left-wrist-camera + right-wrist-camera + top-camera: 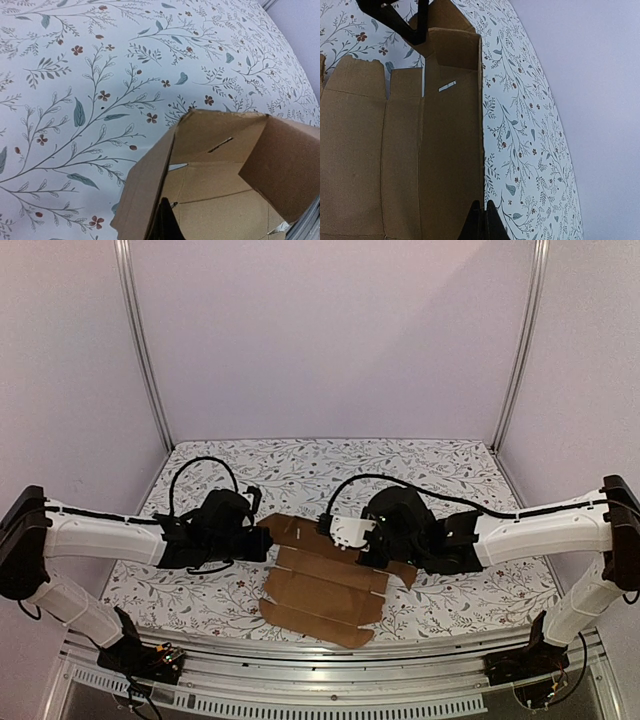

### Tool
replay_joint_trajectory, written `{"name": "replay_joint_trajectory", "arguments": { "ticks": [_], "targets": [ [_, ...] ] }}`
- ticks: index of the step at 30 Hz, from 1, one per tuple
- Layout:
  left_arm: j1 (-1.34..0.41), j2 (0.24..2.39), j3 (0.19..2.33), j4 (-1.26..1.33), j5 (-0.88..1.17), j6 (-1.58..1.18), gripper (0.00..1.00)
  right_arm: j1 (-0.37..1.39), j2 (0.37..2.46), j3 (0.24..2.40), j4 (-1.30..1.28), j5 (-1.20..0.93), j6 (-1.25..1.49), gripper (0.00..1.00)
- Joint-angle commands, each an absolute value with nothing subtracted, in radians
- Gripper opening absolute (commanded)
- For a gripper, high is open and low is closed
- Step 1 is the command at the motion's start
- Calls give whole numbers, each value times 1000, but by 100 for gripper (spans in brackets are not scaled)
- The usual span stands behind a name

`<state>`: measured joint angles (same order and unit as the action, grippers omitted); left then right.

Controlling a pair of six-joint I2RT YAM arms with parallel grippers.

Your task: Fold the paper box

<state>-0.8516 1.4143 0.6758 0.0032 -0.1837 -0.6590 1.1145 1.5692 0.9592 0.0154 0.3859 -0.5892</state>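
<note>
2 arms (pixel 105 535) (pixel 540 525) angled inward, pinching paper box (pixel 320 585)

Looking down my left wrist, I see the floral cloth (pixel 75 75) filling most of the picture, with a sliver of lilac wall (pixel 300 20) top right. The paper box (pixel 215 185) sits low and right, brown and partly opened towards me. There's a thin slot (pixel 220 144) in its back panel. A big flap (pixel 285 165) stands up on the right. My left gripper (pixel 161 225) shows dark at the bottom edge, pinched on the raised left-hand flap (pixel 145 190).
</note>
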Motion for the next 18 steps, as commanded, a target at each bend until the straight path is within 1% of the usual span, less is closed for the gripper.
{"name": "replay_joint_trajectory", "arguments": {
  "ticks": [1,6,18],
  "targets": [
    [-848,1445,653,61,-255,-655,0,1125,1526,938,21,363,-544,0],
    [-848,1464,634,92,-286,-661,0,1125,1513,927,21,356,-526,0],
    [-847,1549,649,131,-222,-663,0,1126,1509,923,23,346,-510,0]
  ]
}}
